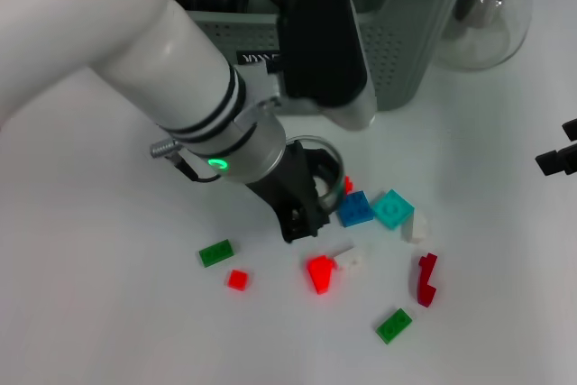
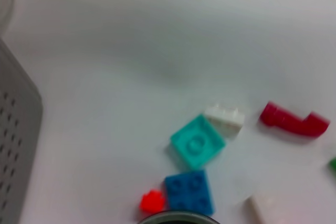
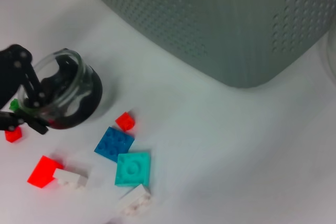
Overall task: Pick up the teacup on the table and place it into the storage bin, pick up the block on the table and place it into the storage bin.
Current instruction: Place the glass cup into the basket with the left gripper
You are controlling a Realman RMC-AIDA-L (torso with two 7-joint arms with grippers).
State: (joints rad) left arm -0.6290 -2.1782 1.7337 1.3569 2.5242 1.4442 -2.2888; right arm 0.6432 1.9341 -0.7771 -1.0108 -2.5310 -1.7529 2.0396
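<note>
L gripper (image 1: 302, 214) is low over the table (image 1: 108, 313), fingers straddling the rim of the clear teacup (image 3: 65, 90), one inside and one outside; clamped on it. Teacup is held in the L gripper, just in front of the storage bin (image 1: 406, 42). Blocks are crowding the cup: small red block (image 3: 125, 121) and blue block (image 1: 355, 210) just beside it, teal block (image 1: 393, 208) touching the blue one, white brick (image 2: 224, 117) next to that. Red, green, white pcs are lying scattered nearer the front. Glass pot (image 1: 491, 15) is standing beside the bin. R gripper (image 1: 559, 155) is parked at far right edge; fingers open.
</note>
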